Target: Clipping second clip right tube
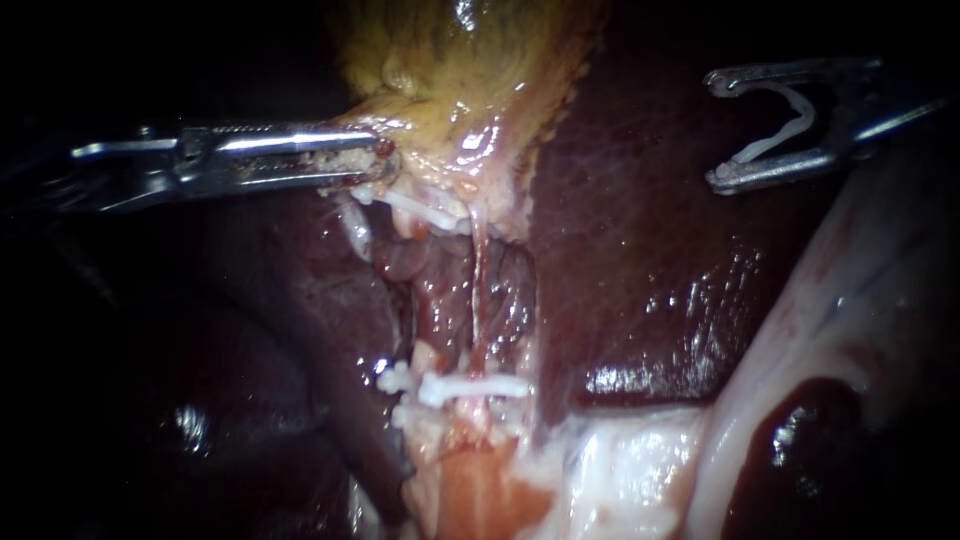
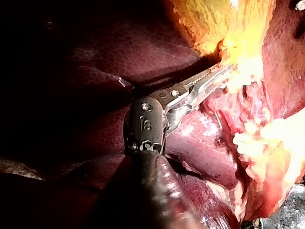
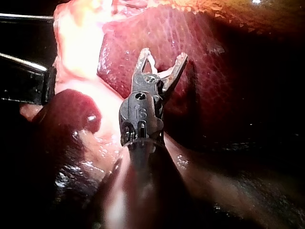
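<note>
Slippage risk: my right end effector (image 1: 716,131) grips a white V-shaped clip (image 1: 775,138); brushing dark-red liver (image 1: 640,260) could dislodge it.

left instrument (image 1: 385,160): shiny toothed metal, blood-smeared | right instrument (image 1: 715,130): duller grey metal | loaded clip (image 1: 795,125): white matt plastic | placed clip (image 1: 470,387): white plastic | liver (image 1: 640,270): wet, glossy, smooth | gallbladder (image 1: 470,70): slick, mottled

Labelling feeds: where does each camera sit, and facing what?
Endoscope: close in, facing liver and gallbladder; left instrument and right instrument show.
Left wrist: behind left instrument, looking along it at the gripped gallbladder.
Right wrist: behind the right instrument, facing liver; its jaws hold a clip.
Shared: endoscope and right wrist show that clip.
</note>
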`<state>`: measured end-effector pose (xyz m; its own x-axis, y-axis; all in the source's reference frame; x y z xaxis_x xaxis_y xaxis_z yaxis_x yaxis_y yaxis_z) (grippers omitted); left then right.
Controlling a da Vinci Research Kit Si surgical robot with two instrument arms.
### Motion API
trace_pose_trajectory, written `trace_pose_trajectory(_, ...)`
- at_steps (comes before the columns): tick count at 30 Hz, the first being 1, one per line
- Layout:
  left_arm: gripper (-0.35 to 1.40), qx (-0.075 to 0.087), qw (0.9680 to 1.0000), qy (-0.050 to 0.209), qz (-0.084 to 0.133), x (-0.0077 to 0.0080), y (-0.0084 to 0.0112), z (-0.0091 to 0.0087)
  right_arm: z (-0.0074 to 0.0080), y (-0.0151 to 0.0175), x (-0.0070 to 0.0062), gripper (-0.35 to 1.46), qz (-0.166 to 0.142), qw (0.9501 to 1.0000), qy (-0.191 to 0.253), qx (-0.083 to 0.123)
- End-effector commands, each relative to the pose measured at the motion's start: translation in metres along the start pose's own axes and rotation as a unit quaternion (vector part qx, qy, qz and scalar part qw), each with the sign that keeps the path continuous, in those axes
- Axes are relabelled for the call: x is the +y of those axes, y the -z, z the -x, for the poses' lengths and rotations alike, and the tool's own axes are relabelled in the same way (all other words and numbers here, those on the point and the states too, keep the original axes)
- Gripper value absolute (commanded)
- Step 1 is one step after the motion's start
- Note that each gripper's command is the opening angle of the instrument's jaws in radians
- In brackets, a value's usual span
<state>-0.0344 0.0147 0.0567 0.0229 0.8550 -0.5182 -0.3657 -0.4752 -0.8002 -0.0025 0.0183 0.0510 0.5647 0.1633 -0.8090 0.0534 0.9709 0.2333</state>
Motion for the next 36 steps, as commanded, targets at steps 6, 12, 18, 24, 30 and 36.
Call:
trace_pose_trajectory(6,-0.35,-0.004,1.0000,0.005,0.007,0.0003,0.0022,-0.0017,0.0001,0.0000,0.0001,0.50,0.000,1.0000,0.000,0.000)
trace_pose_trajectory(12,-0.35,0.019,0.9997,0.014,-0.002,0.0006,0.0069,-0.0054,0.0001,0.0000,0.0001,0.50,0.001,1.0000,0.000,0.000)
trace_pose_trajectory(18,-0.35,0.024,0.9997,0.010,-0.004,0.0007,0.0082,-0.0061,0.0002,-0.0001,0.0003,0.50,0.001,1.0000,-0.001,-0.001)
trace_pose_trajectory(24,-0.35,0.024,0.9996,0.010,-0.004,0.0008,0.0082,-0.0060,-0.0003,-0.0007,-0.0001,0.50,0.006,1.0000,-0.002,0.003)
trace_pose_trajectory(30,-0.35,0.024,0.9996,0.010,-0.005,0.0009,0.0082,-0.0060,-0.0019,-0.0029,-0.0017,0.50,-0.009,0.9998,-0.014,0.012)
trace_pose_trajectory(36,-0.35,0.024,0.9996,0.010,-0.005,0.0010,0.0082,-0.0060,-0.0031,-0.0066,-0.0039,0.50,-0.039,0.9980,-0.043,0.022)
